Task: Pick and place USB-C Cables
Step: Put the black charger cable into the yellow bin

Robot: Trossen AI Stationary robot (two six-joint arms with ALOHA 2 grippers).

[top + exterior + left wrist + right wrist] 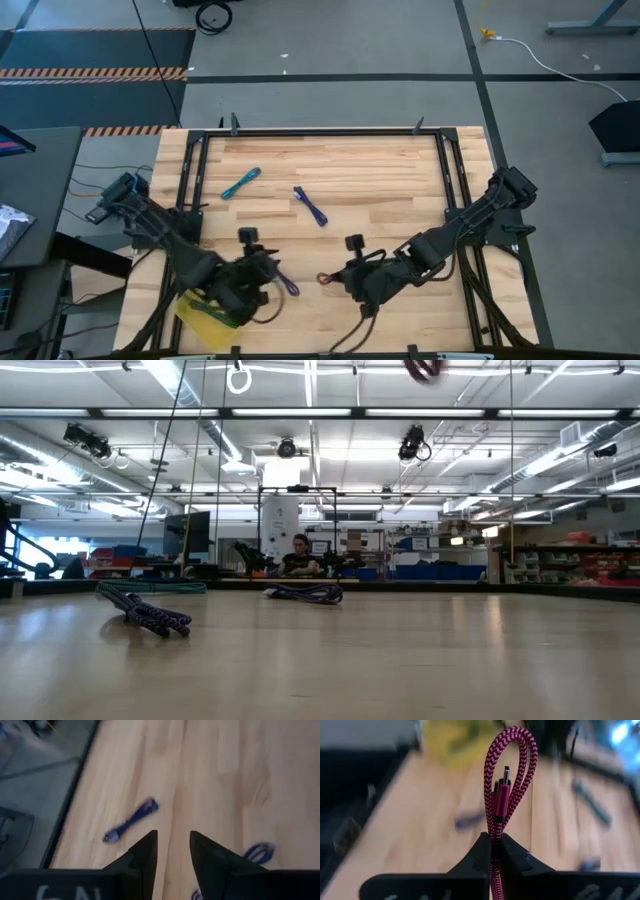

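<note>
From above, the right gripper (332, 279) sits near the table's front middle with the maroon-red cable (323, 280) at its tip, a small loop just beside the fingers. The left gripper (272, 277) is close by to its left, over a blue-purple cable (289, 286), with a yellow-green patch (205, 315) at the front left edge under that arm. A teal cable (241, 183) and a second blue-purple cable (311, 205) lie farther back, well apart from both grippers. To do this step well, I judge the right arm should carry the loop clear of the left arm and keep the pinch firm until it is over the drop spot.

At table height, the two blue-purple cables (148, 613) (305, 593) lie on the wood; a maroon loop (424, 368) hangs at the top edge, well off the table.

The left wrist view shows its fingers (145, 852) partly apart with nothing between them, blue-purple bundles on either side.

The right wrist view shows its fingers (479, 855) pinched shut on the maroon-red braid (507, 775), the folded loop and plugs standing upright beyond the tips.
</note>
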